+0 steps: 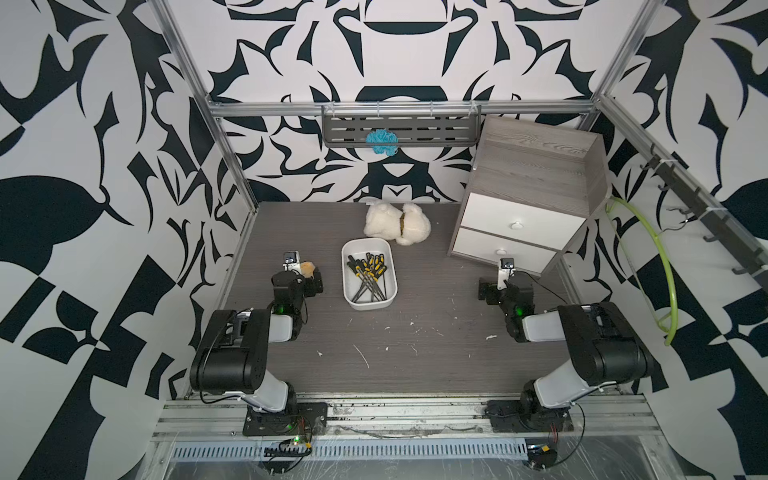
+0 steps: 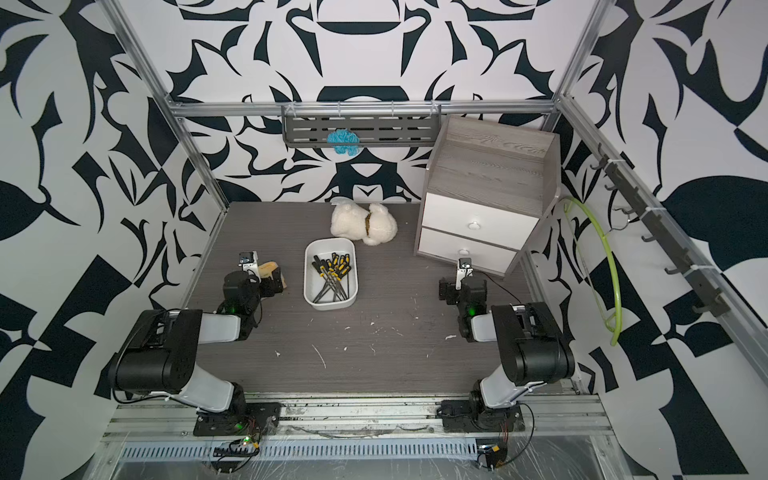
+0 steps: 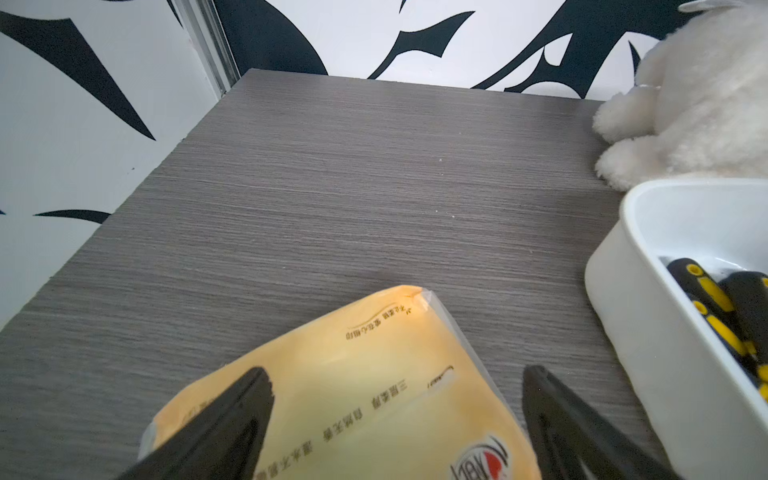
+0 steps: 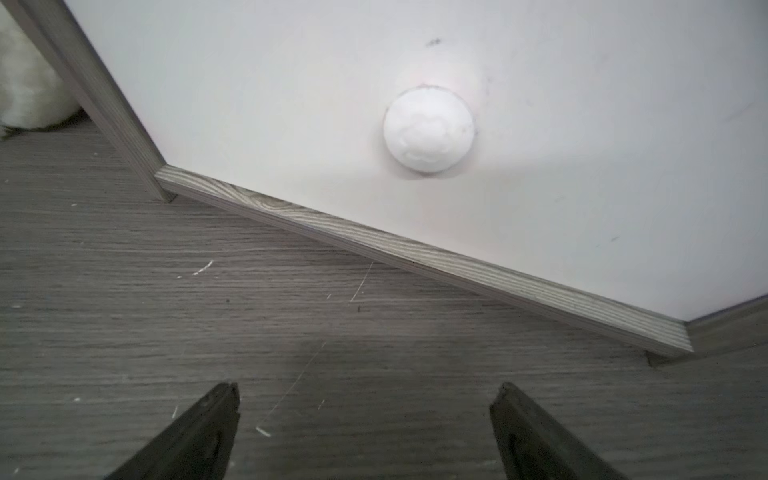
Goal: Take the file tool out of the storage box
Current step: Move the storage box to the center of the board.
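Storage box: I see the storage box (image 1: 368, 305) (image 2: 330, 305) flat on the table (image 1: 415, 353), open top, long side running away from the arm bases.
File tools: the file tools (image 1: 368, 274) (image 2: 332, 272) lie inside it in a crossed pile. Black-and-yellow handles sit at the box's far end and thin shanks fan toward its near end. All are inside the rim. I can't pick out a single one cleanly.
Box edges: plain rim, rounded corners. The far right corner is near the plush toy (image 1: 397, 224), and both top views show no clear gap between them.
Open room: bare table on the box's near side and right side, with a few small white specks. The left side is tighter.
Left gripper: the left gripper (image 1: 306, 275) (image 3: 397, 374) is just left of the box, down near the table, jaws spread wide, gripping nothing. A yellow packet (image 3: 365, 415) lies under it. In the left wrist view one finger overlaps the packet and the other sits off its edge, just beside the storage box wall (image 3: 648, 332). Contact with the packet: can't tell.
Right gripper: the right gripper (image 1: 498, 286) (image 4: 365, 390) is well right of the box, jaws wide apart, empty, over bare table.
Further out: past it from the box the cabinet (image 1: 536, 178) stands angled, its lower drawer knob (image 4: 429, 129) facing the right gripper.
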Controlling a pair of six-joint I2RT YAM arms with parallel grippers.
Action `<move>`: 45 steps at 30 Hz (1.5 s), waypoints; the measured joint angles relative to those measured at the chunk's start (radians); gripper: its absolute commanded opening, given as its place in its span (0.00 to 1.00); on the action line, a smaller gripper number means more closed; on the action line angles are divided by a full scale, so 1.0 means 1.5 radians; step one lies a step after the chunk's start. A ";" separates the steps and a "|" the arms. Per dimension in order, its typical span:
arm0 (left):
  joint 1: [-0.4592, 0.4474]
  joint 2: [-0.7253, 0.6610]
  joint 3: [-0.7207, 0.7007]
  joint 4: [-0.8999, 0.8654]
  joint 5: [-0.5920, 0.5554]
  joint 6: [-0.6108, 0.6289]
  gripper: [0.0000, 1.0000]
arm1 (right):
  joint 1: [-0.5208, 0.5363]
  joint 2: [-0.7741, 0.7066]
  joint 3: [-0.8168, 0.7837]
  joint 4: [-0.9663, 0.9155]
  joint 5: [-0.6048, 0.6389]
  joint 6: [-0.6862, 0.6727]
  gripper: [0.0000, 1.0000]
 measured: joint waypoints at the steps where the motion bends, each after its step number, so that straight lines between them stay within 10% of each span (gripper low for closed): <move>1: 0.000 0.000 0.000 0.000 0.000 0.000 0.99 | -0.001 0.000 0.000 0.000 0.000 0.000 1.00; 32: 0.000 -0.008 -0.006 0.008 -0.001 0.004 0.99 | -0.001 -0.007 0.000 -0.008 -0.005 0.000 1.00; 39: -0.071 -0.233 -0.015 -0.115 -0.066 -0.004 0.99 | 0.006 -0.225 0.050 -0.203 -0.040 0.051 1.00; 45: -0.109 -0.387 0.122 -0.352 -0.028 -0.175 0.99 | 0.021 -0.287 0.165 -0.330 -0.192 0.214 1.00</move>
